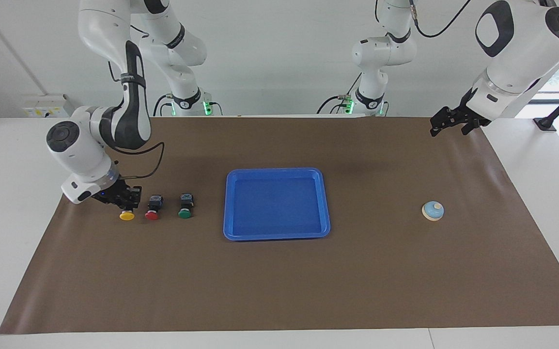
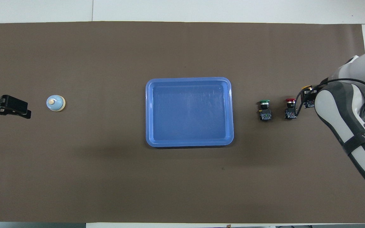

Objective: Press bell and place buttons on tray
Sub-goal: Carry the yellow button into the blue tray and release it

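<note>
Three buttons lie in a row toward the right arm's end of the brown mat. My right gripper [image 1: 127, 202] is shut on the black body of the yellow button [image 1: 126, 215], which hangs on its side just beside the red button [image 1: 152, 208]. The green button [image 1: 185, 206] lies closest to the blue tray [image 1: 276, 171], which holds nothing. In the overhead view the right arm hides most of the yellow button [image 2: 306, 87]. The light blue bell [image 1: 433, 211] stands toward the left arm's end. My left gripper [image 1: 446, 123] waits open in the air over that end of the mat.
The brown mat [image 1: 279, 281] covers most of the white table, and white table shows around its edges. Cables trail from the right wrist [image 1: 148, 160] above the mat near the buttons.
</note>
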